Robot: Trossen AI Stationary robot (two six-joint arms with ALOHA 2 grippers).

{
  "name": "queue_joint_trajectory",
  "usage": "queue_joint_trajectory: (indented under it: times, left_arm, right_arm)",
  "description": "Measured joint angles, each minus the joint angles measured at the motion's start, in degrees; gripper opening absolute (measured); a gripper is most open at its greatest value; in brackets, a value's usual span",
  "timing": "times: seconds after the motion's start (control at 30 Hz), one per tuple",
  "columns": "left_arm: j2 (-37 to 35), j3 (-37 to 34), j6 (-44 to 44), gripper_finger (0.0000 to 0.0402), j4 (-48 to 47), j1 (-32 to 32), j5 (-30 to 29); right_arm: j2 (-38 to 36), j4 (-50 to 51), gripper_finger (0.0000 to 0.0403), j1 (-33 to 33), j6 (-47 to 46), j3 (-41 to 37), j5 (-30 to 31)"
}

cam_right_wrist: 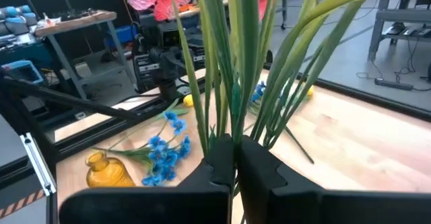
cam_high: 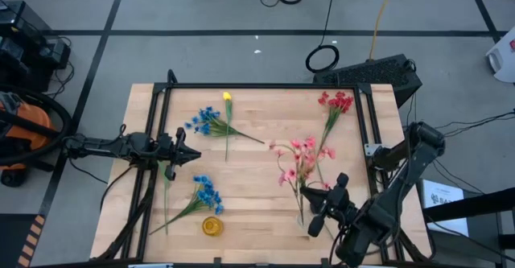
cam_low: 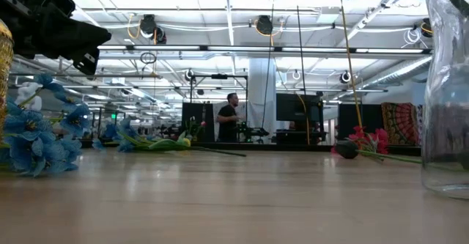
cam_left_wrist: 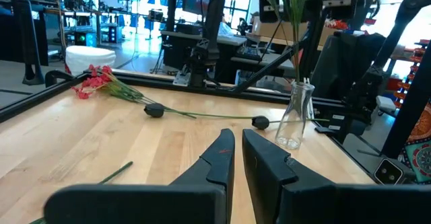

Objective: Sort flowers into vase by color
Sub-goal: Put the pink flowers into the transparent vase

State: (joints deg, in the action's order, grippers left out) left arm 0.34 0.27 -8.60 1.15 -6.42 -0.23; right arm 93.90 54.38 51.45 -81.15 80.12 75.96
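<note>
No words, numbers or signs are clear enough to read in any of the four camera views here.

I see an orange vacuum point(cam_high: 24, 131) on the floor well behind my left gripper point(cam_high: 193, 154), off the wooden table point(cam_high: 265, 208). Far ahead of it, past my right gripper point(cam_high: 315, 208), a person point(cam_low: 230, 116) stands in the room.

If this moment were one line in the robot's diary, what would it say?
right claw: shut on pink flowers | left claw: shut, empty | blue flowers, red flowers: on table
</note>
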Motion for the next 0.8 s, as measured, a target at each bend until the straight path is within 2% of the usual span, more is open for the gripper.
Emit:
queue_joint_trajectory:
  times: [0.17, 0.53, 0.8]
  left_arm:
    - [0.0, 0.0, 0.0, 0.0036, 0.0, 0.0, 0.0]
    - [0.0, 0.0, 0.0, 0.0036, 0.0, 0.0, 0.0]
    - [0.0, 0.0, 0.0, 0.0036, 0.0, 0.0, 0.0]
  right_arm:
    - [3.6, 5.9, 0.0002, 1.4, -9.0, 0.0, 0.5]
    - [8.2, 5.7, 0.0018, 1.9, -14.3, 0.0, 0.1]
    - [8.2, 6.1, 0.0020, 2.0, -12.7, 0.0, -6.8]
